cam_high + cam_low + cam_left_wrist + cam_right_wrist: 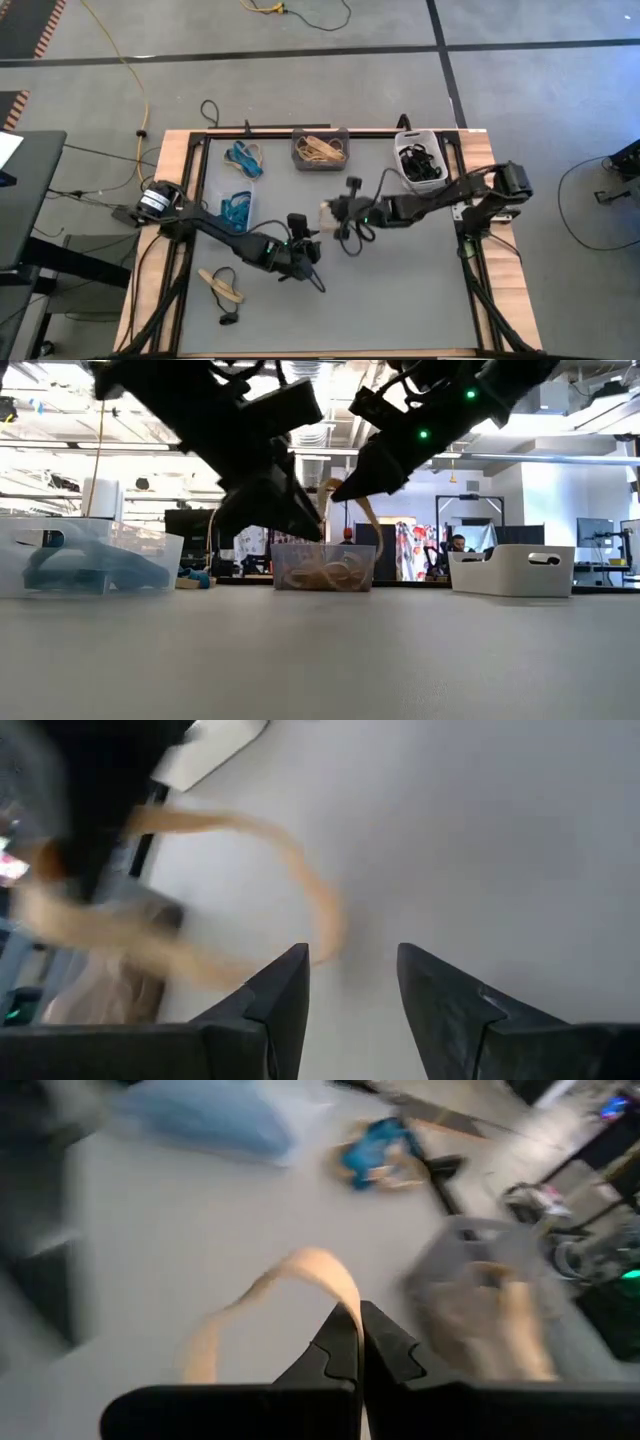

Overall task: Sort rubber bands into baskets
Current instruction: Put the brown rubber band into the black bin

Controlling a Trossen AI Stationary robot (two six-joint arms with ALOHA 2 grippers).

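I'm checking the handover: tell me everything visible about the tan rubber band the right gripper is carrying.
The tan rubber band is a thin, floppy elastic loop, pinched at one end in the shut right gripper and held above the grey tabletop. Its free part arches up and droops, blurred. In the left wrist view it curves just beyond the left gripper, whose fingers are apart and not on it.

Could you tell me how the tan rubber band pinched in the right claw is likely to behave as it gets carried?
Probably floppy: the tan rubber band droops in a loose arc from the shut right claw. It looks light, so it may swing. Being thin, it could slip or snag on the open left claw nearby.
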